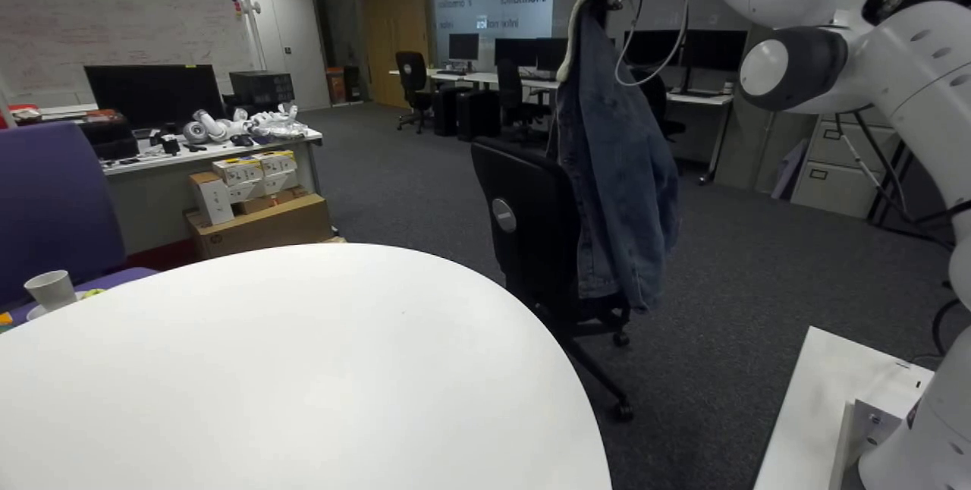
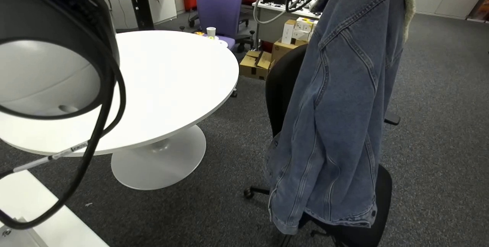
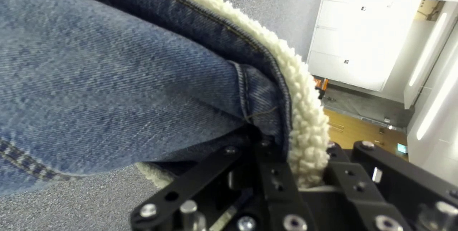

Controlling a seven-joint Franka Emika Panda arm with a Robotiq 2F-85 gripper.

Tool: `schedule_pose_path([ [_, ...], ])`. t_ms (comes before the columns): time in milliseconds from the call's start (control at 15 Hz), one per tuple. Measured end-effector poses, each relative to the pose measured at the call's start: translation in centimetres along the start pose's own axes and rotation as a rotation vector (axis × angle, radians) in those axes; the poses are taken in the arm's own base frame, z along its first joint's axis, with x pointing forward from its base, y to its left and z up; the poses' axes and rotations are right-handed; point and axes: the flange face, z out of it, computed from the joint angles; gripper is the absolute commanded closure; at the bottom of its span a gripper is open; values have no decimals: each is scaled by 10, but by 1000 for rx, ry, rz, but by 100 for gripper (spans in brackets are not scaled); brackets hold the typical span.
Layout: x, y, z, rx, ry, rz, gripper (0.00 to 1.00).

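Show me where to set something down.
The round table looks bare, bordered by the purple chair and the black chair. Crowded: the desk beyond, with monitor and loose gear, and beside the black chair, where the jacket hangs.

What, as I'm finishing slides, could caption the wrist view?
Gripper closed on the fleecy edge of a denim jacket.

In an exterior view you look slightly down across the round table at the denim jacket, facing a far desk behind the jacket. In an exterior view with the robot arm close before the lens, you look down more steeply, nearer the jacket, with the table off beside it. Both exterior views share jacket, table and black chair. Your wrist view sits right at the jacket, tipped sideways.
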Motion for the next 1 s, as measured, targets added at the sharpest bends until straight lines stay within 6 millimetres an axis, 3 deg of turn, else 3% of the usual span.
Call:
schedule_pose_path([
  [133, -1, -1, 0, 1, -1, -4, 97],
  [200, -2, -1, 0, 1, -2, -6, 89],
  [533, -3, 16, 20, -37, -22, 4, 89],
  [1000, -3, 18, 23, -41, -23, 5, 89],
])
